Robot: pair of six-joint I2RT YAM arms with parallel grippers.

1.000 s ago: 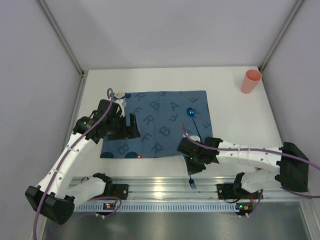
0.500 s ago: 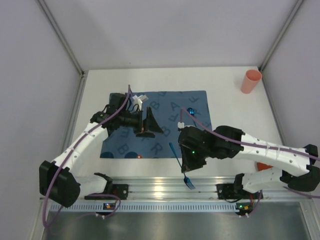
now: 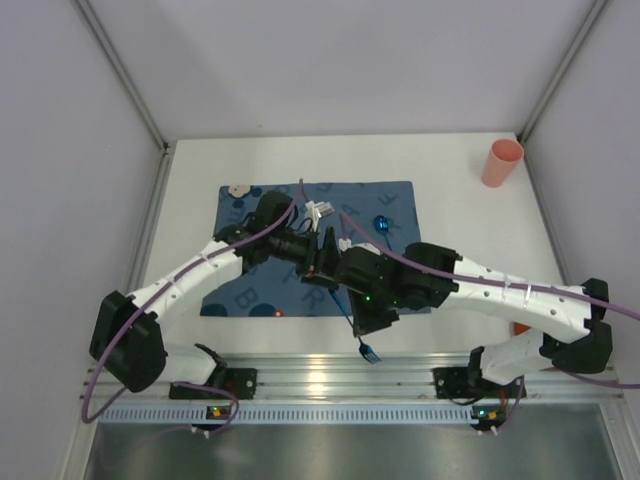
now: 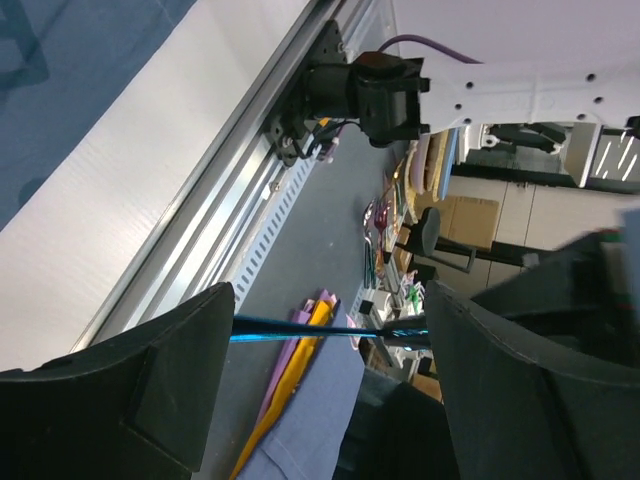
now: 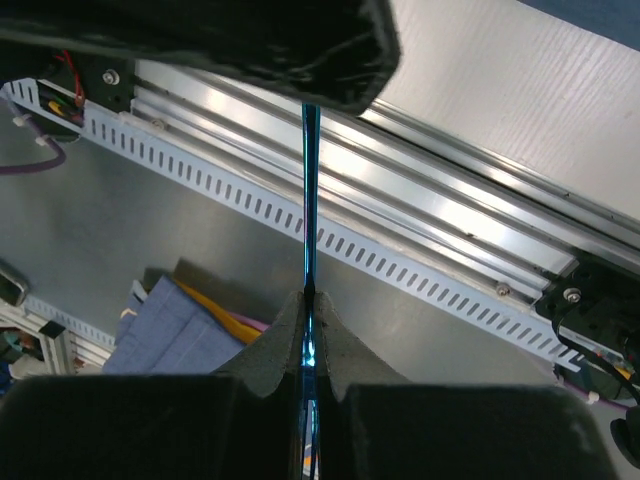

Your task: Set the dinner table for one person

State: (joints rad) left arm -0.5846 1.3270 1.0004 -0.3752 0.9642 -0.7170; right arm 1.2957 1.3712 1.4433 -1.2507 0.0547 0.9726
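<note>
My right gripper (image 3: 362,318) is shut on a shiny blue fork (image 3: 369,351), which hangs tines-down over the front edge of the dinner table (image 3: 470,230). In the right wrist view the fork's handle (image 5: 308,200) runs straight out from the closed right gripper (image 5: 310,300). My left gripper (image 3: 325,255) is over the dark blue placemat (image 3: 370,200), right against the right gripper. In the left wrist view the fork (image 4: 330,331) crosses the gap of the left gripper (image 4: 330,345), whose fingers (image 4: 150,390) stand wide apart and open. A blue spoon (image 3: 381,225) lies on the placemat's right side.
A pink cup (image 3: 501,162) stands at the back right corner. The aluminium rail (image 3: 310,372) runs along the near edge. A small white object (image 3: 237,188) lies at the placemat's back left corner. Grey walls enclose the table.
The right gripper lifted the fork higher over the placemat's front edge. The left arm swung right across the placemat, and its open jaws now straddle the fork's handle.
</note>
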